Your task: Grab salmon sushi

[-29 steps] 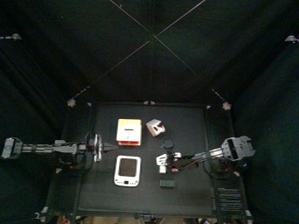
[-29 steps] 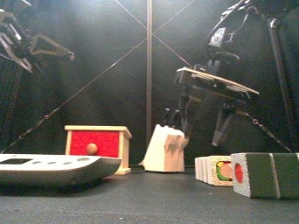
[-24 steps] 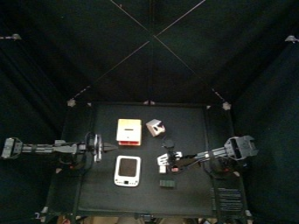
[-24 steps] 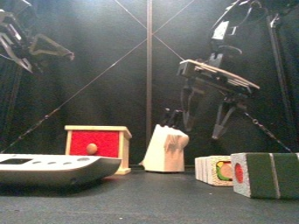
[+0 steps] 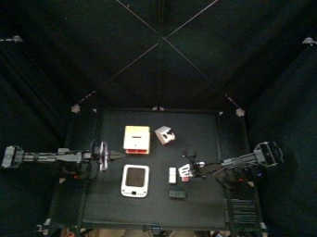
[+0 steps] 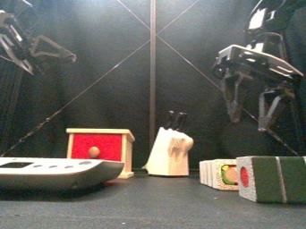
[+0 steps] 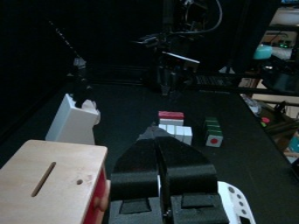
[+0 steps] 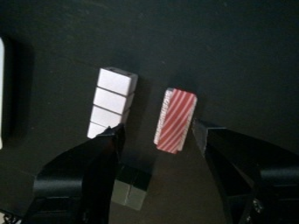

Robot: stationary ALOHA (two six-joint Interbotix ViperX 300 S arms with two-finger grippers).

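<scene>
While the right gripper [image 8: 158,140] hangs above the table [image 5: 198,130] with its jaws spread wide, the salmon sushi [image 8: 177,120], striped red and white, lies flat on the table between and just beyond the two jaw tips, untouched. Just beside it lies a white segmented sushi piece [image 8: 112,102], with a dark block [image 8: 135,188] nearer the jaws. At the table's left edge the left gripper [image 7: 163,166] rests, jaws pressed together
</scene>
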